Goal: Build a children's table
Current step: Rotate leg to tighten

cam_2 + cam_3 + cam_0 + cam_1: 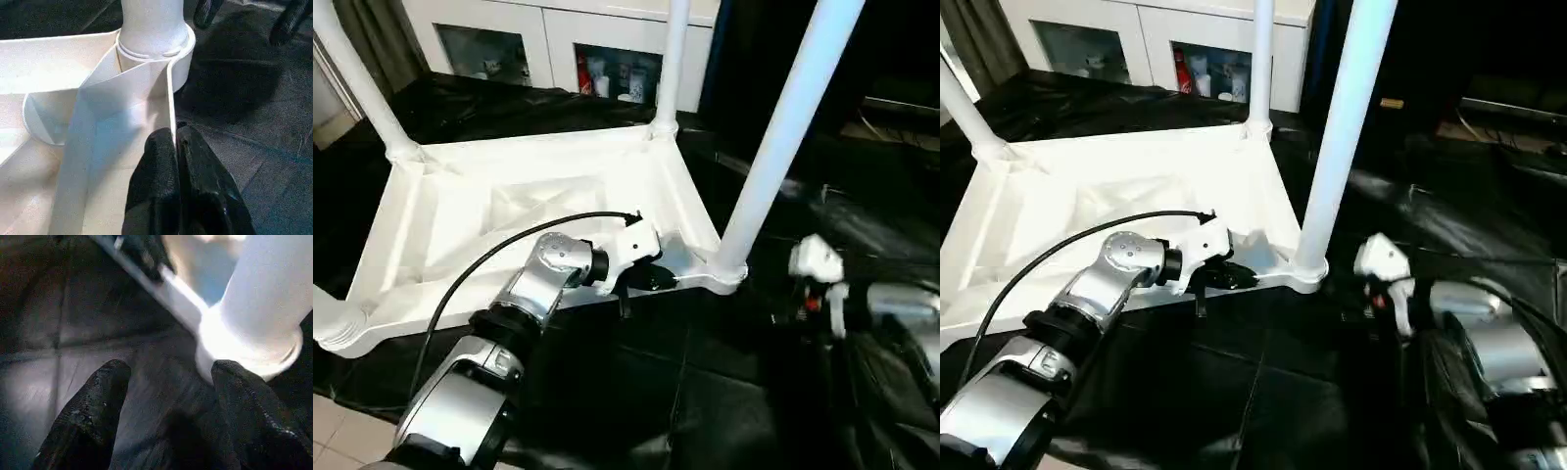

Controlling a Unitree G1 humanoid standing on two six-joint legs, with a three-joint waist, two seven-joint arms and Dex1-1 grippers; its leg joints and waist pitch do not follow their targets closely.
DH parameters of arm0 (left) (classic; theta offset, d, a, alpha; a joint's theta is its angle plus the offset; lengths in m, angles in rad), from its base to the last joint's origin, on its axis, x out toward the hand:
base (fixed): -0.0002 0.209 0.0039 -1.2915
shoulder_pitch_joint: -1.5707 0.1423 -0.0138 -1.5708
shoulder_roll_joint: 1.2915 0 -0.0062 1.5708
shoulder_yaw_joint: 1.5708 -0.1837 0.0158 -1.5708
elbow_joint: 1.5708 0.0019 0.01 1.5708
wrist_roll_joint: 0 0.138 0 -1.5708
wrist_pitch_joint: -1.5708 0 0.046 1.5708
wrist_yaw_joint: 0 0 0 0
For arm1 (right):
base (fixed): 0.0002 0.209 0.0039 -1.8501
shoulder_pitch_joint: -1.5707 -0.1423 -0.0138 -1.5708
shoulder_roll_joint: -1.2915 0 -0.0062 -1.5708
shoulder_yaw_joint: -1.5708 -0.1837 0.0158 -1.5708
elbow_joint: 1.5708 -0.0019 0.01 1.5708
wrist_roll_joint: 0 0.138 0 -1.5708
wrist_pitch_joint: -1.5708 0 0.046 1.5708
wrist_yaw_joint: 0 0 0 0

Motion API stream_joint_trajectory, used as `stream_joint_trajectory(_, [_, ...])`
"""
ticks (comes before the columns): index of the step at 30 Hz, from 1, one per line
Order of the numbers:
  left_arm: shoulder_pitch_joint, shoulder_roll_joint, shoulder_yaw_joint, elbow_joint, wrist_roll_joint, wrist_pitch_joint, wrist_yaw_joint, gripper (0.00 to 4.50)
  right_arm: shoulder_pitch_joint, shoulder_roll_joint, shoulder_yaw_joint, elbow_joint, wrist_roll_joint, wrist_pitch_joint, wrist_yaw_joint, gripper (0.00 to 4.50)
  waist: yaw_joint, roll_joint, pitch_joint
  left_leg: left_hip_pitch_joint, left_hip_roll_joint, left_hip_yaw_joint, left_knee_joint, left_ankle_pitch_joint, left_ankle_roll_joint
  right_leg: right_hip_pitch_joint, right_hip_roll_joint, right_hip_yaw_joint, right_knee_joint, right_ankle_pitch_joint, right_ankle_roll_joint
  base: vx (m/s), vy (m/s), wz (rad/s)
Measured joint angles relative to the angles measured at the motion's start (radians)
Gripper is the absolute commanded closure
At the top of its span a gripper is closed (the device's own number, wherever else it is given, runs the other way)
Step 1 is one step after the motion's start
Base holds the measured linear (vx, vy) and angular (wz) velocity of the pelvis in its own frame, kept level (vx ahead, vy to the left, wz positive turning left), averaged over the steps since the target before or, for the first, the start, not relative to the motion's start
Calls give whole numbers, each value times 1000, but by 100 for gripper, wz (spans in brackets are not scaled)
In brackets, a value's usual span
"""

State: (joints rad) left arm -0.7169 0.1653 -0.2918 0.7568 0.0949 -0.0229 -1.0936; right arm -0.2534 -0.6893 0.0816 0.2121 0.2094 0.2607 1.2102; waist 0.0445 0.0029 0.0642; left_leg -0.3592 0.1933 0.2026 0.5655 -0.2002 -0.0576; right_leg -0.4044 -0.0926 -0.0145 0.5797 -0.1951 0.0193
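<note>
Your children's table (509,211) lies upside down on the black-draped work table (685,382), tabletop underside facing up, ribs showing. Legs stand upright in the corner sockets: near-right leg (781,137) in its socket, far-right leg (672,59) and far-left leg (352,73) also seated. A fourth socket sits at the near-left corner, its leg mostly cut off from view.

Your left gripper (176,161) is clenched on the raised rim (171,107) of the tabletop, fingers pinching the thin wall just beside the near-right socket (155,54).

Your right gripper (168,382) is released, fingers spread apart and holding nothing, sitting over the black cloth close to the base of the near-right leg without touching it.

A white cabinet (558,44) stands behind the work table.
</note>
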Motion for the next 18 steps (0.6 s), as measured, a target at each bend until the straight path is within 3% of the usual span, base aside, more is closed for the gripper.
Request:
stream_joint_trajectory(5, [14,-6,8,1,-4,-44,12,450,59,-7,-24,-86,60,44,25,156,2,-1,1,0,1,0,-1,0,0,-1,1,-1,2,0,0,0,0,0])
stream_joint_trajectory(7, [20,-13,22,-2,-19,-35,17,405,63,28,-25,-126,92,64,24,145,3,-1,1,-2,2,0,3,0,0,-3,1,-1,6,0,0,0,0,0])
stream_joint_trajectory(9, [35,-19,43,-21,-48,-19,19,394,64,51,-25,-153,115,84,21,145,3,0,0,-6,2,0,7,0,0,-7,0,0,10,0,0,0,0,0])
stream_joint_trajectory(12, [66,-22,77,-87,-102,35,33,371,67,78,-14,-199,156,116,18,145,8,-18,12,-15,5,-1,15,0,0,-15,2,-1,16,0,0,0,0,0])
stream_joint_trajectory(18, [107,85,161,-271,-163,176,35,314,67,187,16,-212,156,122,-70,145,3,-20,13,-17,6,-1,21,-1,2,-15,2,-1,19,1,-2,0,0,0])
